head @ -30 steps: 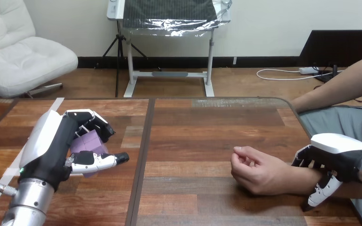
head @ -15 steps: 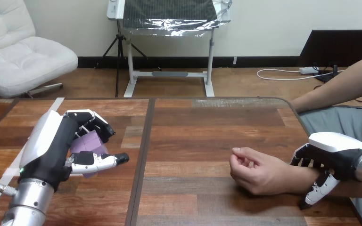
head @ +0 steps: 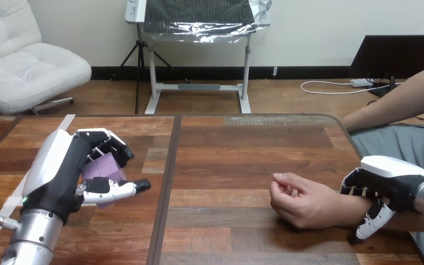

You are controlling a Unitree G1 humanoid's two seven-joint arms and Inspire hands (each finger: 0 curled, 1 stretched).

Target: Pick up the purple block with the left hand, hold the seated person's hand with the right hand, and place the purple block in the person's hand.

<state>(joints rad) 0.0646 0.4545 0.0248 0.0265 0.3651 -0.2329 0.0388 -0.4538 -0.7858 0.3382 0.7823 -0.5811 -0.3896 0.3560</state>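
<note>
Head view: we look down across a wooden counter with the robot's two arms coming in from the bottom corners.

At the left, the left robot hand is over the left part of the counter. Its fingers curl over the far side of the purple block and its thumb lies along the near side, so the block is gripped between them. We cannot tell whether the block is clear of the wood. Compared with a second ago, this robot hand and the block sit in the same spot and in the same pose.

At the right, the person's hand rests on the counter as a loose fist, with the fingers curled inward and pointing toward the middle of the counter. It is well apart from the purple block.

The right robot hand sits over the person's wrist. Its fingers hook down over the far side and its thumb reaches down the near side to the counter, so it closes round the wrist. Since a second ago this robot hand has slid slightly toward the person's fist, and its thumb sits a little nearer the fist. The fist itself has barely shifted.
</note>
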